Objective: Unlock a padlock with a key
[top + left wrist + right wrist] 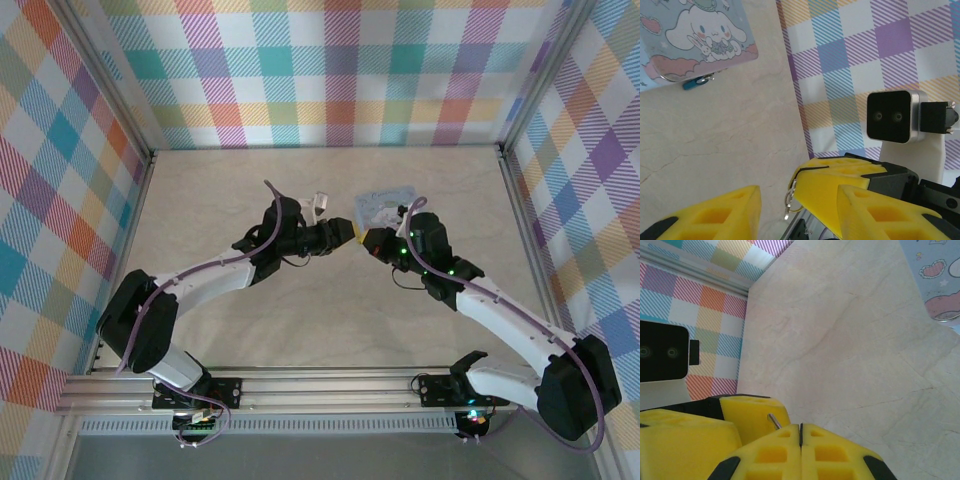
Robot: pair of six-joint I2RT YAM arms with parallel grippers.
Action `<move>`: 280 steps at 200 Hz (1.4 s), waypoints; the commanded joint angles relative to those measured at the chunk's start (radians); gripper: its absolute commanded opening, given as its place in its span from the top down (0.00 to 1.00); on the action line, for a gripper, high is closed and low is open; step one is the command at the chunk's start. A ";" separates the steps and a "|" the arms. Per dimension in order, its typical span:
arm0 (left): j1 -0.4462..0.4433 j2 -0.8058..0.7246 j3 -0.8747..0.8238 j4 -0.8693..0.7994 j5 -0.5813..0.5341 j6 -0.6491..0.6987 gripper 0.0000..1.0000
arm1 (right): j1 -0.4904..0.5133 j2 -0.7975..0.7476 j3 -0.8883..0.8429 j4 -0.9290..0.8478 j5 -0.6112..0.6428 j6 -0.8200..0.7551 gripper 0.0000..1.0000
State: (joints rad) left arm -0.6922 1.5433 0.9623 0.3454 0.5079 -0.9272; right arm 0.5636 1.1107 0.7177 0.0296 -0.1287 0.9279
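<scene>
1. The right jaws are pressed shut. Their latticed yellow fingers (840, 457) meet at a seam and pinch a thin metal key (774, 420), whose shank pokes out.
2. The left jaws stand open, with one finger (715, 215) on each side of that key. A small wire ring dangles between them.
3. This looks like a mid-air handover. I judge the left jaws should close squarely on the key's flat part before the right jaws release, since smooth metal slips easily on hard plastic.
4. The padlock (696, 83) is tiny, with a blue body and a silvery shackle. It lies against the edge of the pale cartoon tin (670, 55) on the marbled tabletop (725, 145), well apart from both jaws.
</scene>
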 commanded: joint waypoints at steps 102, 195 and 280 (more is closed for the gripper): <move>-0.022 0.014 0.032 -0.006 -0.040 0.038 0.81 | 0.022 0.020 0.028 0.053 -0.026 0.017 1.00; -0.021 -0.037 0.048 -0.114 -0.105 0.165 1.00 | 0.021 -0.031 0.016 0.010 -0.029 -0.023 0.94; -0.018 -0.203 0.047 -0.150 -0.098 0.413 1.00 | -0.074 -0.190 -0.136 0.255 -0.259 -0.194 0.55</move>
State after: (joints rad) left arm -0.7074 1.3945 0.9859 0.1883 0.3809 -0.6174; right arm 0.5140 0.9489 0.6186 0.0868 -0.2329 0.7975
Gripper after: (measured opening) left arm 0.050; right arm 0.425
